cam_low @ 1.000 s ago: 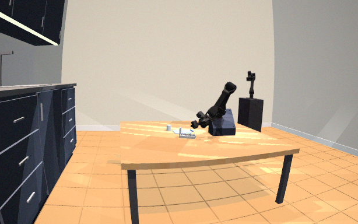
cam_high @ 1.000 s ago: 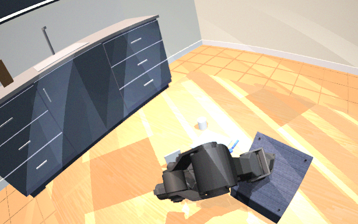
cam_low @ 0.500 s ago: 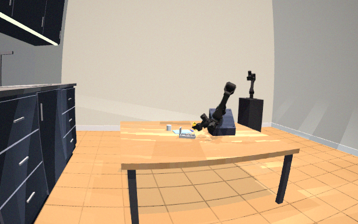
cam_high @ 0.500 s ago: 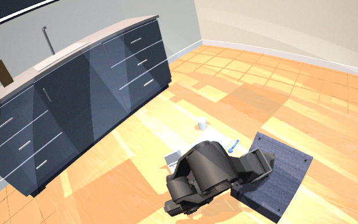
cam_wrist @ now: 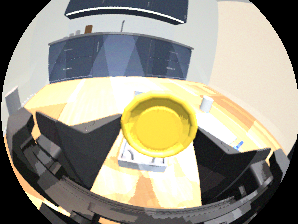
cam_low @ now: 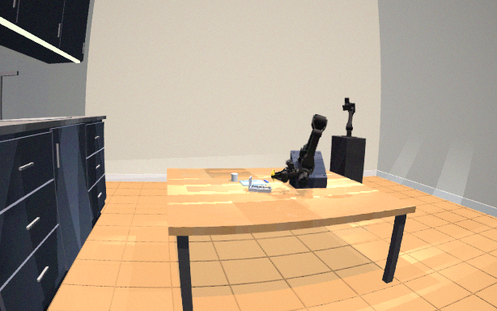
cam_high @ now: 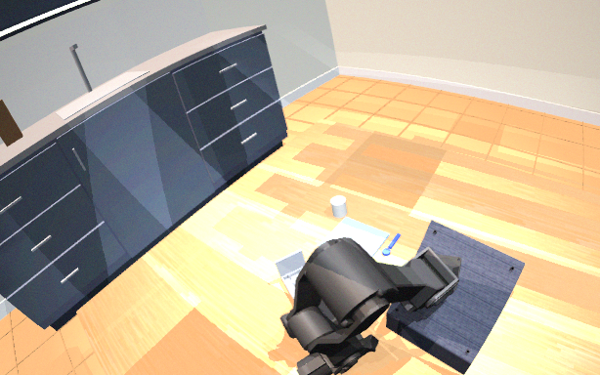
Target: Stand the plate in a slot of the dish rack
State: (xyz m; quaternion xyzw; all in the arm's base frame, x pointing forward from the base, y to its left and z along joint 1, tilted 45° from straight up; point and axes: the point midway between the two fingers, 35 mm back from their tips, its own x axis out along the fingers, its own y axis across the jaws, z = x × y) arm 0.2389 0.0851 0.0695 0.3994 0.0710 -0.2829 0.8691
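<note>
A yellow plate [cam_low: 273, 173] [cam_wrist: 159, 125] is held by its rim on both sides. In the exterior view it shows nearly edge-on and upright, low over the table on the arm's side of the rack. My gripper [cam_wrist: 158, 124] is shut on the plate, one finger at each side. The grey dish rack [cam_high: 290, 264] [cam_low: 260, 189] [cam_wrist: 142, 165] stands on the table, with an upright panel at one end. In the wrist view it lies beyond the plate, which covers part of it. The top view hides the plate, and the arm covers part of the rack.
A white cup [cam_high: 338, 207] [cam_low: 235, 177] [cam_wrist: 206, 104] stands behind a pale blue mat [cam_high: 362, 237]. A blue spoon-like utensil [cam_high: 393, 244] [cam_wrist: 239, 145] lies beside the mat. The dark arm base block [cam_high: 480, 293] [cam_low: 316, 181] is on the other side.
</note>
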